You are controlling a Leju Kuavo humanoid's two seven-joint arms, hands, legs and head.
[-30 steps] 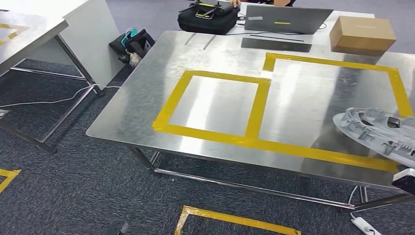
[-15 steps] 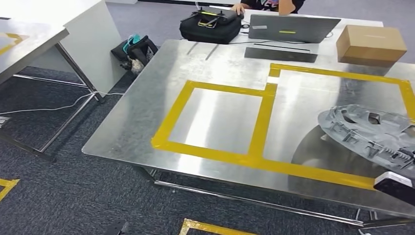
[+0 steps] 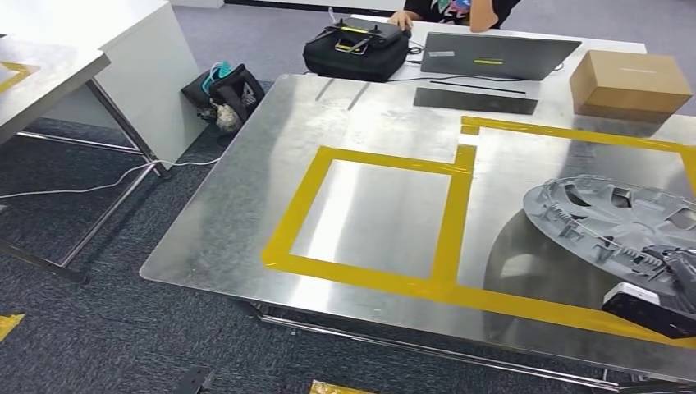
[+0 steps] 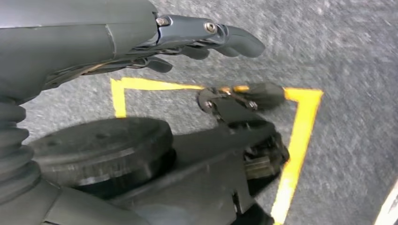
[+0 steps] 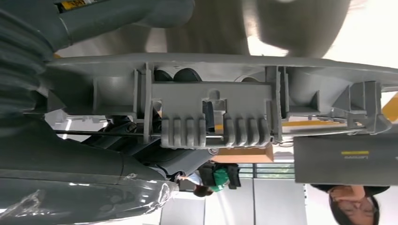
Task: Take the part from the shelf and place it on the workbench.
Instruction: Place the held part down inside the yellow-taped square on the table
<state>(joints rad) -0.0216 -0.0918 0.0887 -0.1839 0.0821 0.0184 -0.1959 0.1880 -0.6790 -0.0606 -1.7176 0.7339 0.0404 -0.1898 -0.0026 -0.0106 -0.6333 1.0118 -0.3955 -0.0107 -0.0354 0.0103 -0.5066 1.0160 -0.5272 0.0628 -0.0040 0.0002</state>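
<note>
The part [image 3: 603,212] is a round grey plastic disc with ribs and clips. It hangs tilted just above the right yellow-taped rectangle [image 3: 574,134] of the steel workbench [image 3: 238,205], casting a shadow on the metal. My right hand [image 3: 678,275] grips its near rim at the picture's right edge. In the right wrist view the part's ribbed underside [image 5: 211,112] is close up, with my dark fingers [image 5: 177,75] curled behind it. My left hand [image 4: 202,37] hangs beside my body over grey carpet, fingers stretched out and holding nothing.
A second taped square [image 3: 371,215] lies at the bench's middle. At the far edge stand a laptop [image 3: 492,56], a cardboard box [image 3: 630,82] and a black case [image 3: 357,49], with a person's hand [image 3: 402,16] behind. Left: another table [image 3: 41,74], a bag [image 3: 226,86].
The whole view has shifted, so the camera moved. The part has come further in over the bench, from its front right edge to above the right taped rectangle.
</note>
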